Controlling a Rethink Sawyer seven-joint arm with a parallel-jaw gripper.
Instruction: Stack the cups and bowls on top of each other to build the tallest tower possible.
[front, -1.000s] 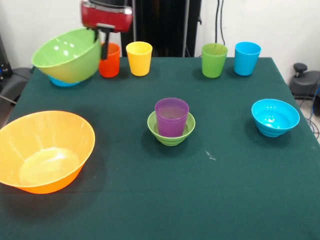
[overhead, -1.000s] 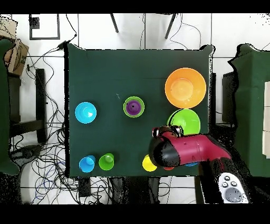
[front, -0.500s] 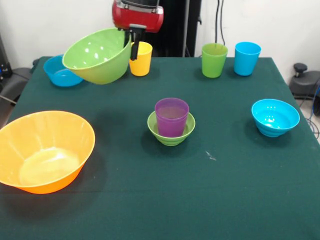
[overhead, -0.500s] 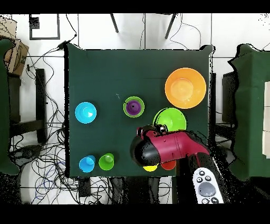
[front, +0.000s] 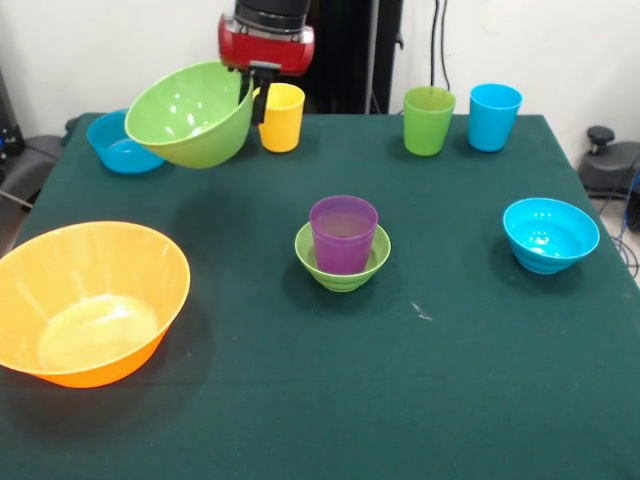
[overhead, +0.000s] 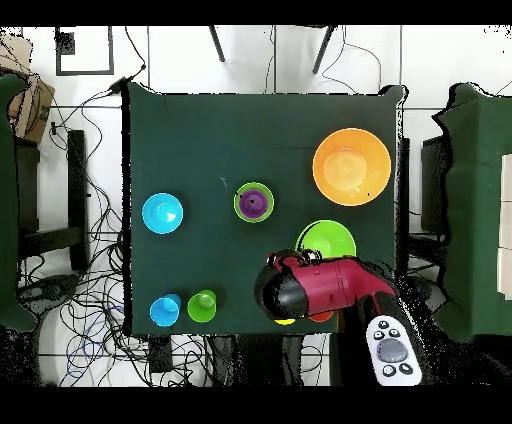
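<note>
My gripper (front: 252, 96) is shut on the rim of the medium green bowl (front: 190, 115), which hangs tilted above the table's far left. From overhead, that green bowl (overhead: 325, 240) shows just beyond the red arm (overhead: 320, 286). At mid-table a purple cup (front: 343, 233) stands inside the small green bowl (front: 342, 268). The yellow cup (front: 281, 117), green cup (front: 428, 120) and light blue cup (front: 495, 116) line the far edge. The small blue bowl (front: 550, 234) sits at the right, and the medium blue bowl (front: 120, 145) at the far left. The large orange bowl (front: 85, 300) is near left. The orange cup is hidden in the front view.
A dark green cloth (front: 450, 380) covers the table. A white section with buttons forms part of the arm in the overhead view. Cables run over the floor around the table.
My gripper carried the green bowl rightward in the front view, away from over the medium blue bowl, which now shows. In the last half second it drifted slightly back left.
</note>
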